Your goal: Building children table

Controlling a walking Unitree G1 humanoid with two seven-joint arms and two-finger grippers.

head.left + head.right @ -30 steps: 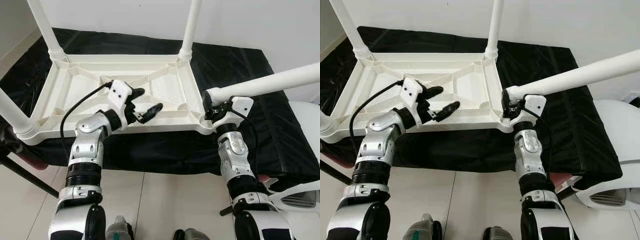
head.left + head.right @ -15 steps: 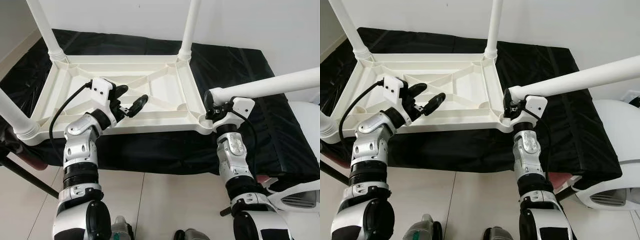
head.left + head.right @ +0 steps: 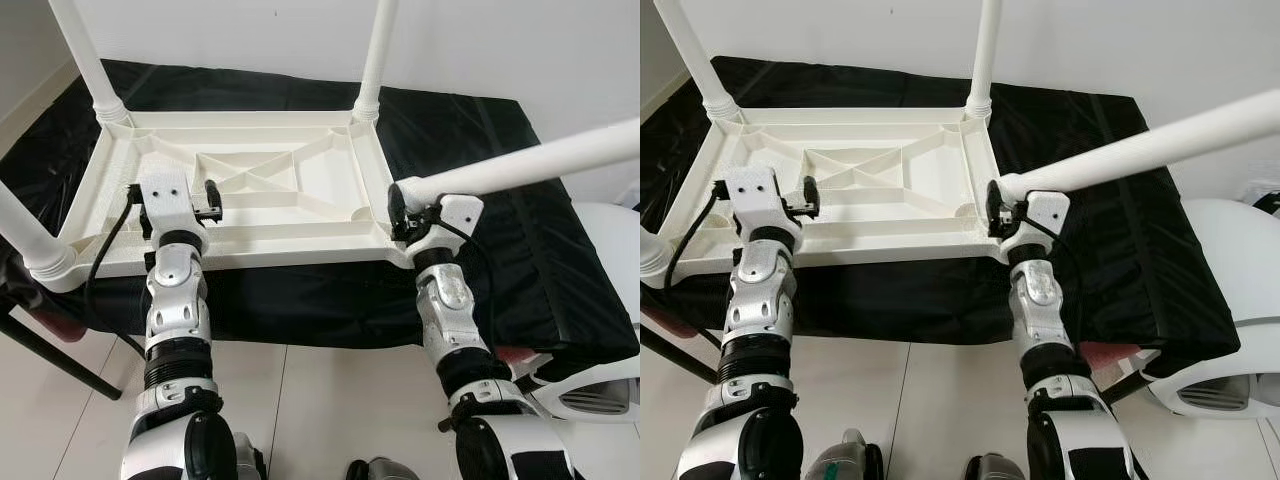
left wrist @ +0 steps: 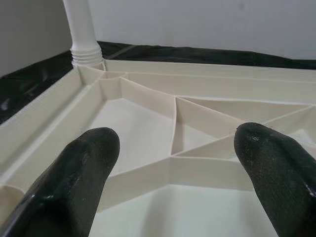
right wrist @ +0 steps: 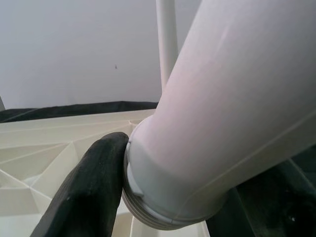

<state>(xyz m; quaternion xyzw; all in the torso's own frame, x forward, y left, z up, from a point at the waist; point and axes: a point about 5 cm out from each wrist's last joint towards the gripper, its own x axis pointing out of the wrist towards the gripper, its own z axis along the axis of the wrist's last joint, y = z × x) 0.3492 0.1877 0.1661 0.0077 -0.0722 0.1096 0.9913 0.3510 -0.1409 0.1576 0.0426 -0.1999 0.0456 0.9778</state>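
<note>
A white plastic table top [image 3: 300, 236] lies upside down on a black cloth. Two white legs stand upright in its far corners [image 3: 375, 50] [image 3: 85, 55], and a third leg [image 3: 20, 225] sits in the near left corner. My right gripper [image 3: 400, 213] is shut on the threaded end of the fourth leg [image 3: 530, 165], holding it tilted at the near right corner socket. One black finger [image 5: 89, 187] presses against that leg's collar [image 5: 168, 197]. My left gripper [image 4: 173, 163] is open, hovering over the ribbed underside near the front left, with nothing between its fingers [image 4: 74, 173].
The black cloth [image 3: 500, 130] covers a low platform against a white wall. A white rounded object [image 3: 610, 235] sits at the right. A dark bar [image 3: 40, 350] slants under the platform at the left. Tiled floor [image 3: 320, 400] lies below my arms.
My left gripper has swung left from the middle of the front rim to the front left and turned to face the far side. The right gripper and its leg shifted slightly left.
</note>
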